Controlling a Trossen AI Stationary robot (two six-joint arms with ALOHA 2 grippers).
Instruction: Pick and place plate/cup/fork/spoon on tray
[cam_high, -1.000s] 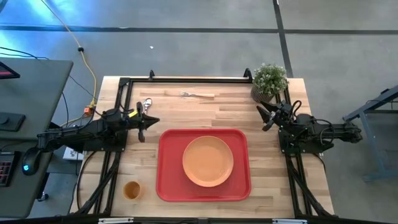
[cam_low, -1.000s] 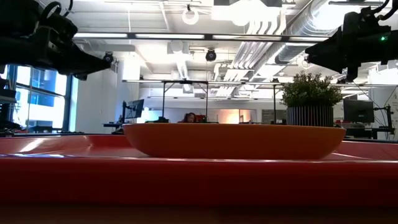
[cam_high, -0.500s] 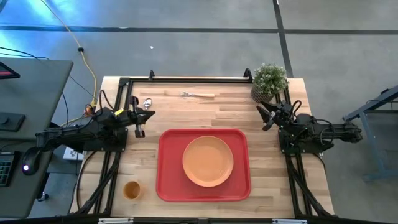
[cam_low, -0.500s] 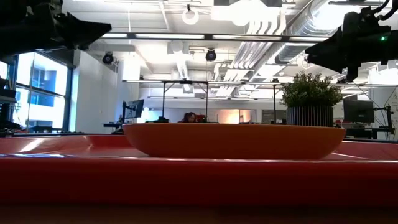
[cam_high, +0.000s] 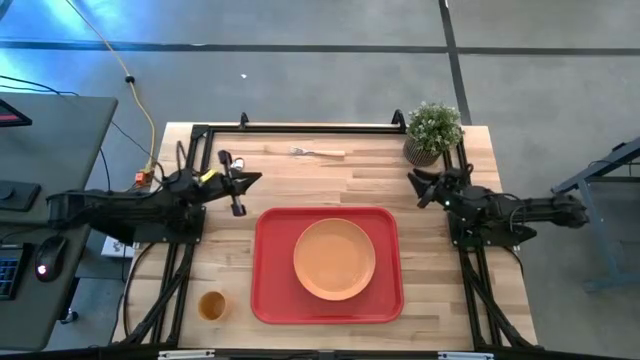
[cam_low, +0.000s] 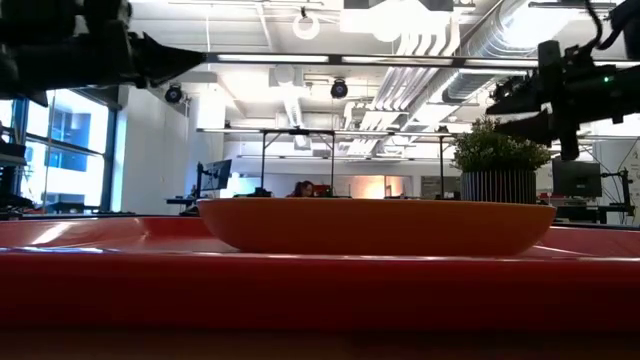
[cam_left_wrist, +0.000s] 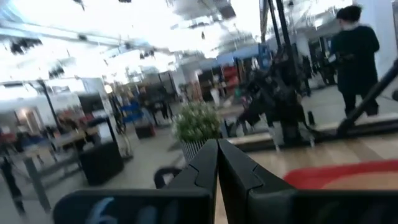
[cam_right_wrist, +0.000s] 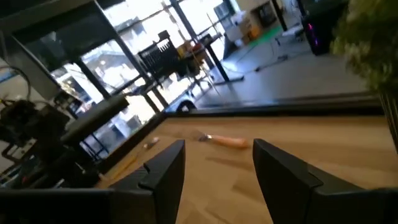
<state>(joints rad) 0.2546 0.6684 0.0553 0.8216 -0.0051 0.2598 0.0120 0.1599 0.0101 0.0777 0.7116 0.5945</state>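
Observation:
The orange plate (cam_high: 334, 258) lies on the red tray (cam_high: 272, 290) at the table's middle front; its side shows in the low view (cam_low: 376, 226). The cup (cam_high: 211, 304) stands on the table left of the tray. The fork (cam_high: 318, 152) lies near the far edge and shows in the right wrist view (cam_right_wrist: 221, 140). The spoon's silver bowl (cam_right_wrist: 151, 143) lies on the table by my left arm, mostly hidden in the high view. My left gripper (cam_high: 258, 178) is shut and empty, raised left of the tray's far corner. My right gripper (cam_high: 413, 187) is open and empty, right of the tray.
A potted green plant (cam_high: 433, 130) stands at the far right corner, just beyond my right gripper. A black frame (cam_high: 300, 127) runs along the far edge. Bare wood lies between the tray and the fork. A person (cam_left_wrist: 353, 46) stands in the room behind the table.
My left gripper has risen, gone a little toward the far edge and turned about its axis, its fingers now pointing toward the table's right. My right gripper has turned about its axis and come down a little, staying open.

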